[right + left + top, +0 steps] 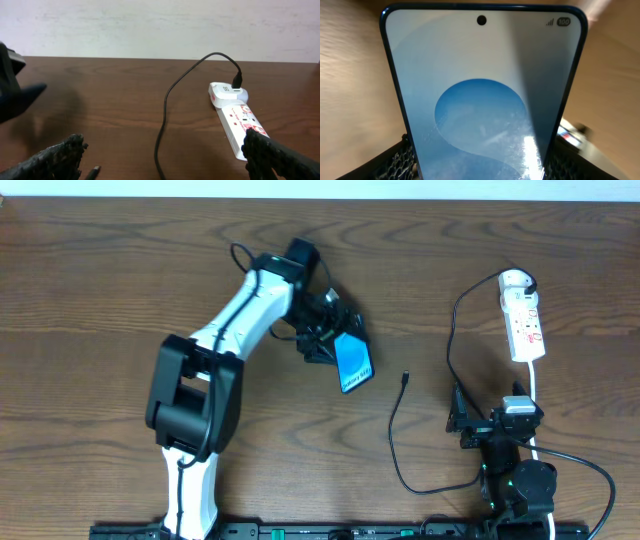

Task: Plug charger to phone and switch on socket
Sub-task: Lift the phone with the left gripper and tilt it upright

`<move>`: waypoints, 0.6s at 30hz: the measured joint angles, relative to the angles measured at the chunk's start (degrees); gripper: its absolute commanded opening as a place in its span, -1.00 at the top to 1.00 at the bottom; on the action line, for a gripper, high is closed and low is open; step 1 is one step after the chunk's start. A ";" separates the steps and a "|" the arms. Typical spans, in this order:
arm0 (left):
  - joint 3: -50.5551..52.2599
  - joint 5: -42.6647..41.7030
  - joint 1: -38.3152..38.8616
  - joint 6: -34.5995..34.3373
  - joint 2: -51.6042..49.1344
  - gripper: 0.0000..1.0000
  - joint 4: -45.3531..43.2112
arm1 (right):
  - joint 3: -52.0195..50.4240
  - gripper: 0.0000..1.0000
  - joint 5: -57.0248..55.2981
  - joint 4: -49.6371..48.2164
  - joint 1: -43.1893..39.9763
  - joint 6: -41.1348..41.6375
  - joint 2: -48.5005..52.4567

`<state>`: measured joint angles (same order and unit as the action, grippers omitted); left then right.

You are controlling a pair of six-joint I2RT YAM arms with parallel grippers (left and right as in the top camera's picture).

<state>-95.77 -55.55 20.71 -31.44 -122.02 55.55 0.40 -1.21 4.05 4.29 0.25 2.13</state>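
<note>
Two arms split the work. The left fingers [395, 161] are clamped on the long edges of the phone [353, 362], presumably to steady it while the connector is pushed in. Whether its port end sits back by those fingers or sticks out clear of them, which could affect access, I cannot tell. The phone is lifted off the bench [100, 280].

Right of the phone and apart from it, the charger [392, 425] lies loose with its tip nearest the phone. Farther right of the phone, the right fingers [55, 159] stand wide apart with nothing between them, likely ready to take that cable.

No container is present. Farthest right of the phone, the socket [523, 320] holds the charger's plug in its end outlet. Its switch state is unreadable.
</note>
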 measured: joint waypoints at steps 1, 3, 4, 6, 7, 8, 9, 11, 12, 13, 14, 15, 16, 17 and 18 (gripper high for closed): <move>0.00 -3.02 -1.01 0.00 0.00 -0.52 -0.02 | 0.00 -0.98 0.00 0.00 0.00 0.00 0.00; 0.00 -7.98 -2.67 0.02 0.00 -0.51 -0.04 | 0.00 -0.99 0.00 0.00 0.00 -0.02 0.00; 0.00 -11.23 -3.65 0.00 0.00 -0.52 -0.04 | 0.00 -0.98 0.00 0.00 0.00 0.00 0.00; 0.00 -18.27 -5.86 0.02 0.00 -0.52 -0.07 | 0.00 -0.98 -0.02 0.00 0.00 0.00 0.00; 0.00 -19.63 -6.27 0.02 0.00 -0.52 -0.09 | 0.00 -0.99 0.00 0.00 0.00 0.00 0.00; 0.00 -22.80 -7.34 0.00 0.00 -0.51 -0.02 | 0.00 -0.99 0.00 0.00 0.00 0.00 0.00; 0.00 -24.81 -8.09 -0.04 0.00 -0.52 0.04 | 0.00 -0.99 0.00 0.00 0.00 0.00 0.00; 0.00 -27.12 -9.27 -0.15 0.00 -0.52 0.28 | 0.00 -0.98 0.00 0.00 0.00 0.00 0.00; 0.00 -28.13 -9.92 -0.28 0.00 -0.51 0.42 | 0.00 -0.99 0.00 0.00 0.00 -0.02 0.00; 0.00 -28.72 -10.45 -0.46 0.00 -0.52 0.61 | 0.00 -0.99 0.00 0.00 0.00 0.00 0.00; 0.00 -29.20 -10.93 -0.85 0.00 -0.51 0.70 | 0.00 -0.99 0.00 0.00 0.00 0.00 0.00; 0.00 -29.66 -11.43 -1.38 0.00 -0.52 0.70 | 0.00 -0.99 0.00 0.00 0.00 0.00 0.00; 0.00 -30.01 -11.85 -1.75 0.00 -0.51 0.76 | 0.00 -0.98 0.00 0.00 0.00 0.00 0.00; 0.00 -30.23 -12.24 -2.27 0.00 -0.51 0.83 | 0.00 -0.98 0.00 0.00 0.00 -0.02 0.00; 0.00 -30.38 -12.57 -2.86 0.00 -0.51 0.92 | 0.00 -0.98 0.00 0.00 0.00 0.00 0.00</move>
<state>-95.77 -85.93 8.14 -34.30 -122.02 56.47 0.40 -1.21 4.05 4.29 0.25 2.13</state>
